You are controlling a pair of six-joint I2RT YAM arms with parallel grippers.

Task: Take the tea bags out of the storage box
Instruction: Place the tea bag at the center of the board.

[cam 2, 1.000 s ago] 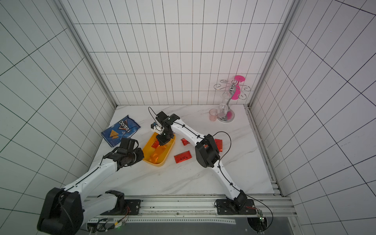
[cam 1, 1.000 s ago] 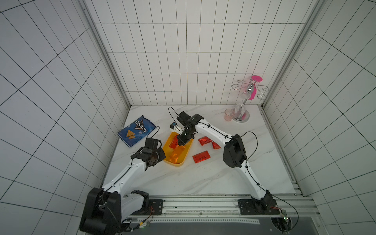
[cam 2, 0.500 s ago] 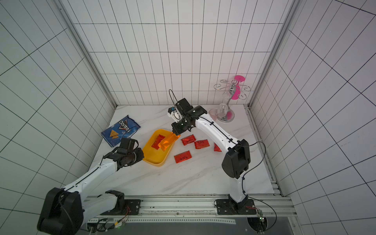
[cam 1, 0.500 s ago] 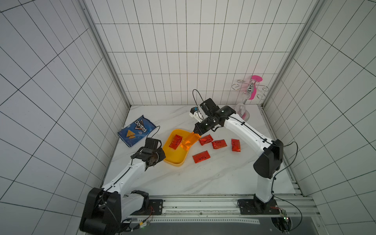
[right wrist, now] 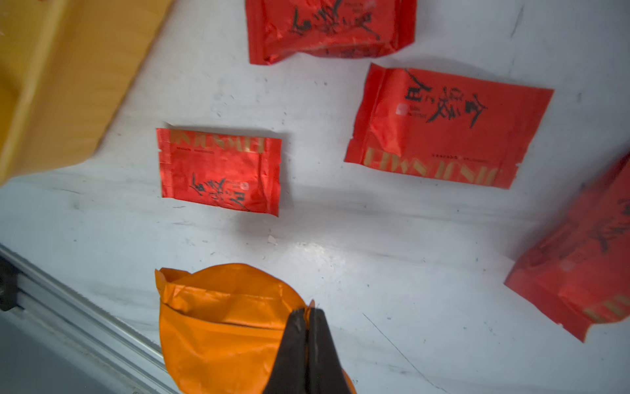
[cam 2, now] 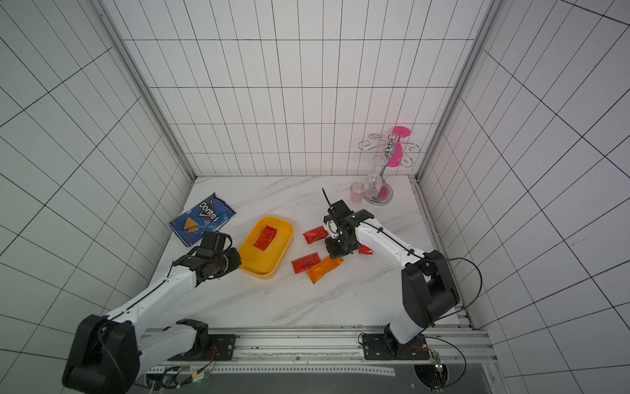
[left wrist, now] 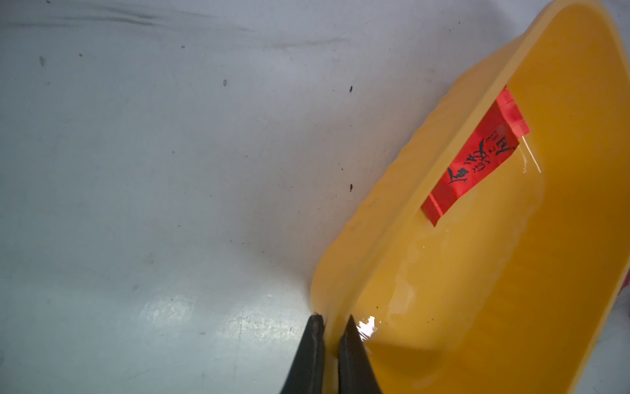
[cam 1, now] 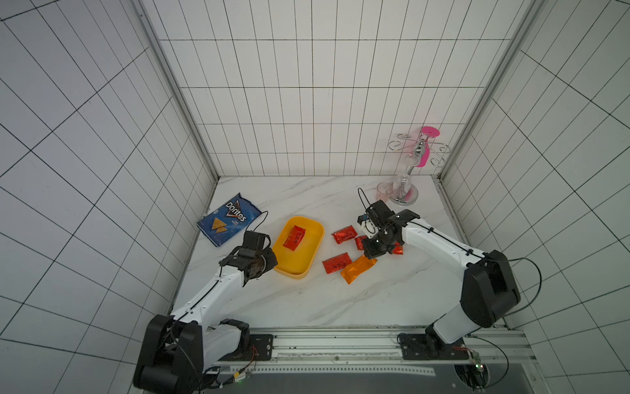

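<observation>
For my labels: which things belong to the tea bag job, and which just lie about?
Job: storage box; red tea bag inside it; four red tea bags outside it; orange tea bag, in right gripper; left gripper, on box rim.
Lying about: Doritos bag; glass stand; pink cup.
</observation>
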